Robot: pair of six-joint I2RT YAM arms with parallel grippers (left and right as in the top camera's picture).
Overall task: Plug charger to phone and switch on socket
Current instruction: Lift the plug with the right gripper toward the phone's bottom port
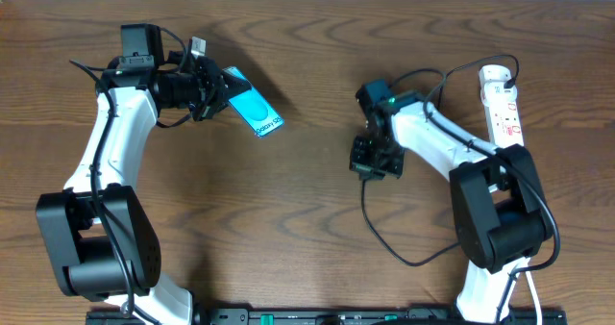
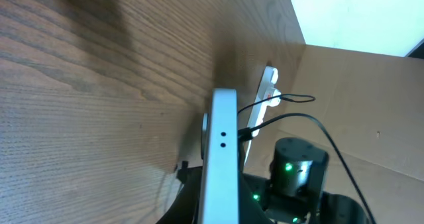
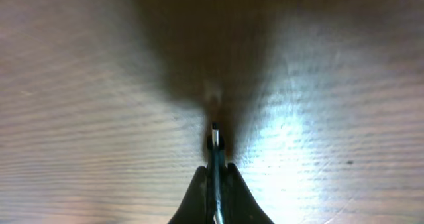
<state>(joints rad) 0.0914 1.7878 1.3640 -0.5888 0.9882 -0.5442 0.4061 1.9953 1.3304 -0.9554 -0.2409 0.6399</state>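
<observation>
The left jaws grip the phone (image 1: 255, 112) edge-out, the right jaws pinch the charger (image 3: 214, 139) tip-forward, evidently to mate them.

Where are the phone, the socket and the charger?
phone (image 1: 255, 113), overhead view, on the cyan screen.
socket (image 1: 504, 112), overhead view, on the white body.
charger (image 3: 214, 139), right wrist view, on the connector tip.

Overhead cam: straight down, whole counter (image 1: 307, 56). L wrist cam: close along phone (image 2: 222, 151) edge, facing socket (image 2: 268, 86), shared w/ overhead. R wrist cam: v. near counter, past charger (image 3: 214, 139) tip.
</observation>
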